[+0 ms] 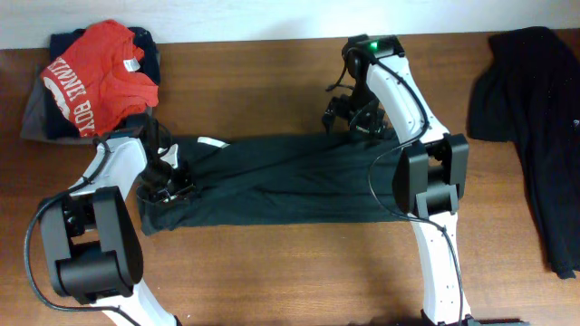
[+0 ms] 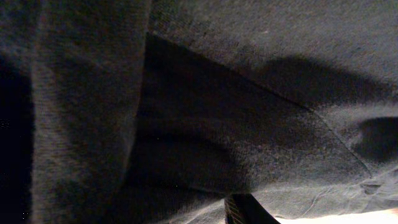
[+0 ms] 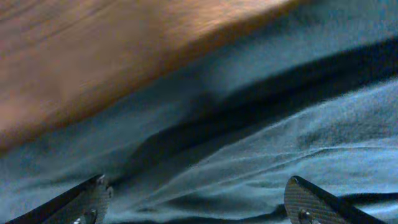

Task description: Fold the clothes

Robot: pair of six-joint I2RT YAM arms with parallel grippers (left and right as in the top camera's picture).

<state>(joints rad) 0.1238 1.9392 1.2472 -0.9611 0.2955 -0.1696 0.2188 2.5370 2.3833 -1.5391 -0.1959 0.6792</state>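
Position: large black cotton T-shirt point(image 1: 281, 181) lies as a long folded band across the middle of the brown wooden table point(image 1: 272, 72). Left gripper point(image 1: 170, 184) sits on the band's left end; whether it is parted or closed cannot be told. Right gripper point(image 3: 199, 205) is over the band's far edge, fingers wide apart. Red tee point(image 1: 104, 77) occupies the far-left corner, and a dark garment point(image 1: 535, 118) lies at the right edge.

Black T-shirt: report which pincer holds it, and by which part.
The right pincer is open over the far edge of the black T-shirt, holding nothing. The left pincer sits at its left end, buried in cloth; whether it grips cannot be told.
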